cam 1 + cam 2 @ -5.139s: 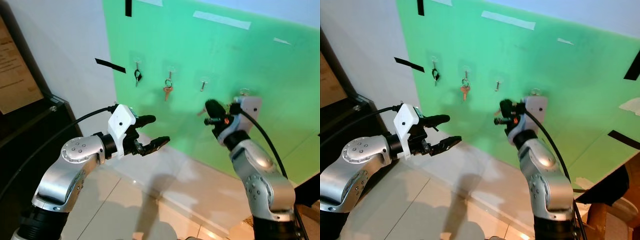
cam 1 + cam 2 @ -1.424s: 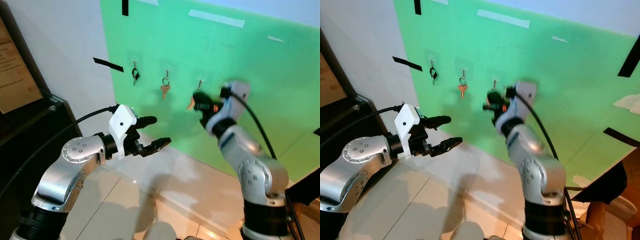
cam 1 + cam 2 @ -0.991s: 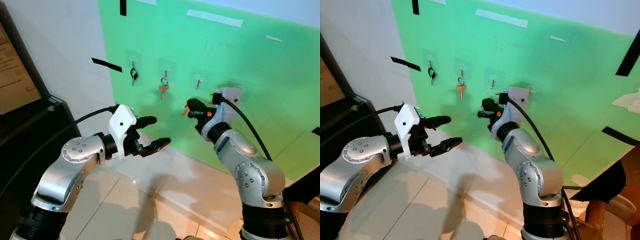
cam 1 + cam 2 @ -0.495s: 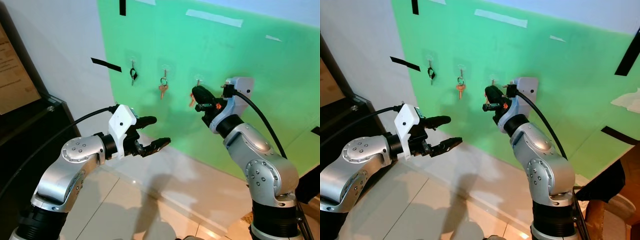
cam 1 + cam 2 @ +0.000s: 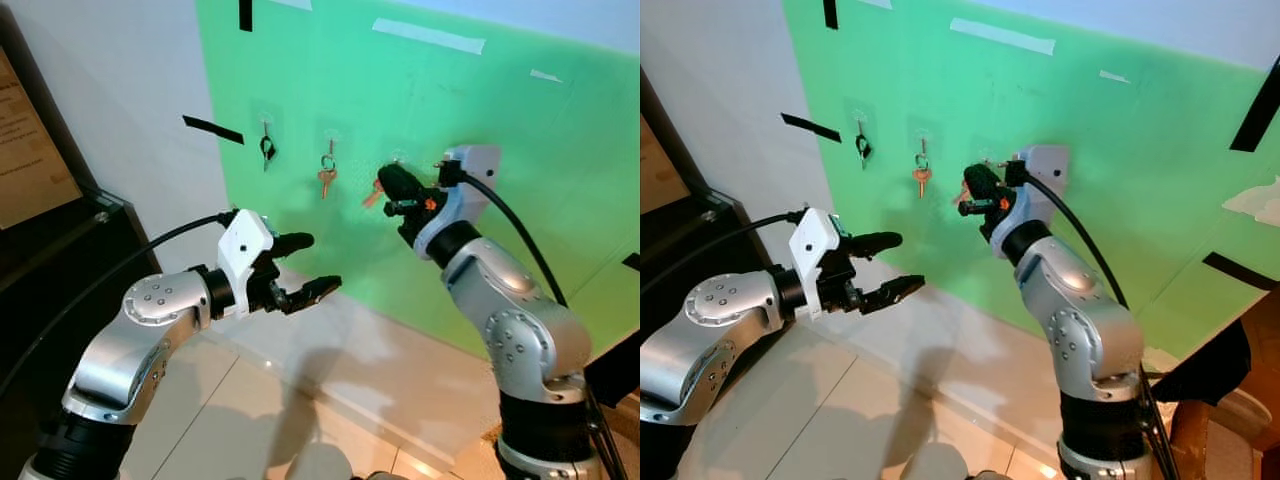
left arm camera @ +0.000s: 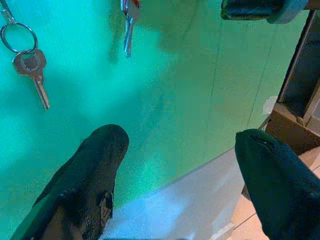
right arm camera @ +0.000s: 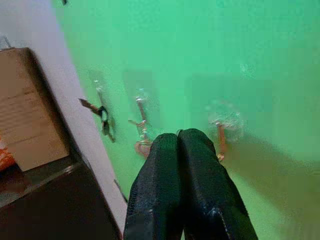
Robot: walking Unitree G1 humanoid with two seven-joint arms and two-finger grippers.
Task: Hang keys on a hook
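1. A dark glossy cabinet (image 5: 60, 260) stands at the far left against the white wall, its top corner edge just behind the left arm's black cable.
2. The left gripper (image 5: 305, 266), two long black matte fingers on a white block and a silver jointed arm, hangs in open air in front of the wall with its fingers spread wide and nothing between them; there is free room all round it above the pale glossy floor tiles (image 5: 200, 420).
3. A smooth bright green sheet (image 5: 540, 130) covers the wall, its left edge running down beside strips of black tape.
4. Near that left edge, a row of small clear stick-on hooks crosses the sheet: the first carries a small black key fob (image 5: 267, 150), the second a metal ring with a copper-coloured key (image 5: 326, 175).
5. The right gripper (image 5: 385, 180) is raised to the third clear hook (image 7: 223, 121), fingers pressed together on a small copper-toned key (image 5: 372, 194) that juts out beside the fingertips, close against the sheet just by the hook.
6. To the right of that arm the green sheet is bare and flat, crossed by pale tape near its top edge.
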